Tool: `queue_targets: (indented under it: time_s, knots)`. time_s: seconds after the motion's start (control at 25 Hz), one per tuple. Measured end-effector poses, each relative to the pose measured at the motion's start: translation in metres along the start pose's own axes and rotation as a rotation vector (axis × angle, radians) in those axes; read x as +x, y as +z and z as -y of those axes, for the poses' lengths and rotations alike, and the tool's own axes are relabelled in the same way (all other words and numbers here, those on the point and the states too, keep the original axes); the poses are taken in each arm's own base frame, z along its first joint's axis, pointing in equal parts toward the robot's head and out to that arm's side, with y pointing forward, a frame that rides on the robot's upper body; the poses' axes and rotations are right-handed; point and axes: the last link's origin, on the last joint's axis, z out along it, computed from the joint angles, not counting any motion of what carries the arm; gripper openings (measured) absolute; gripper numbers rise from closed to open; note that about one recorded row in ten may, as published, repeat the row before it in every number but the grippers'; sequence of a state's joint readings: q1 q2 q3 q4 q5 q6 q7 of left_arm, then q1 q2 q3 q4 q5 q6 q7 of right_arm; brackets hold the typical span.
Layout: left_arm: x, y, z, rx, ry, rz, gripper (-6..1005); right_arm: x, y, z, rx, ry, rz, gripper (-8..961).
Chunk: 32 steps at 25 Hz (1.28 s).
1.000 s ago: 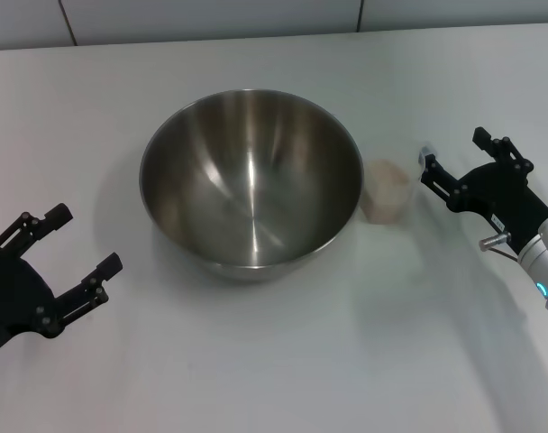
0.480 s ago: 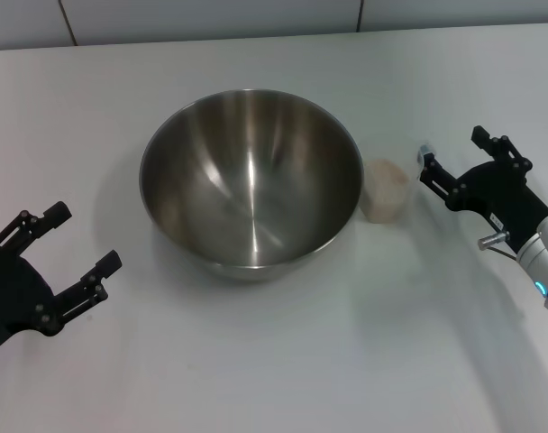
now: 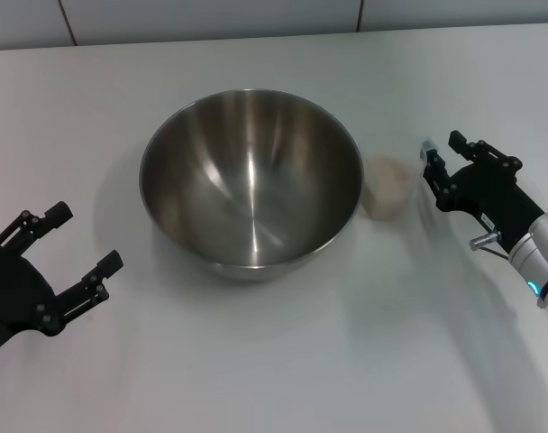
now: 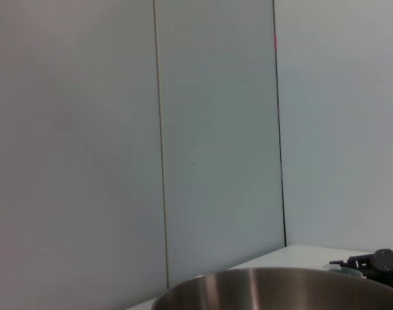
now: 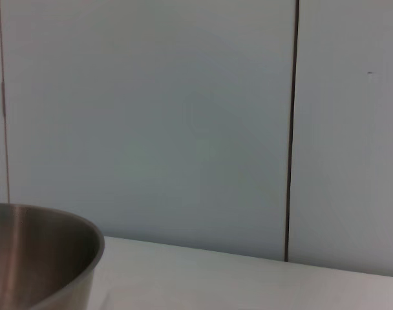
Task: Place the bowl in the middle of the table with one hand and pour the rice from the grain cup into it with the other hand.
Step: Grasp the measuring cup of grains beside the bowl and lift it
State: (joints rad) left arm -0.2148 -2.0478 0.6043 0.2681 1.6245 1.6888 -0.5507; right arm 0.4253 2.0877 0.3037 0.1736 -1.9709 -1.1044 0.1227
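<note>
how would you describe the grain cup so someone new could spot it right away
Find the big steel bowl in the middle of the white table. Just beside its rim, on the robot's right, stands the cup, between the bowl and the closing right gripper. It is small, clear and filled with pale rice, unlike the shiny empty bowl.

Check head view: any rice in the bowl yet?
No, the bowl shows only bare steel inside, and the rice sits in the grain cup beside it on the table.
</note>
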Motion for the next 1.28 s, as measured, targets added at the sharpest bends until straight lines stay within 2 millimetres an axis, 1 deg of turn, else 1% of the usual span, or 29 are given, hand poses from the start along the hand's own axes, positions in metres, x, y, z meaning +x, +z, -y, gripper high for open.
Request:
queue_targets:
  time_s: [0.16, 0.6, 0.72, 1.12, 1.28]
  knots:
    - [0.0001, 0.0, 0.0001, 0.0, 0.0, 0.0, 830, -0.0008, 0.0011, -0.0016, -0.006, 0.001, 0.003, 334]
    - [0.0002, 0.0, -0.0002, -0.001, 0.004, -0.001, 830, -0.0007, 0.0022, -0.0058, -0.003, 0.026, 0.002, 112]
    - [0.0002, 0.0, -0.0002, -0.001, 0.006, -0.001, 830, -0.0001, 0.0011, -0.0057, 0.002, 0.031, 0.002, 10]
    - [-0.0002, -0.0011, -0.0006, 0.001, 0.006, 0.0, 830, -0.0009, 0.0, -0.0051, 0.011, 0.051, 0.012, 10]
    - [-0.0008, -0.0016, -0.0014, 0.003, 0.003, 0.001, 830, -0.0086, -0.0008, 0.0019, 0.033, 0.103, 0.064, 10]
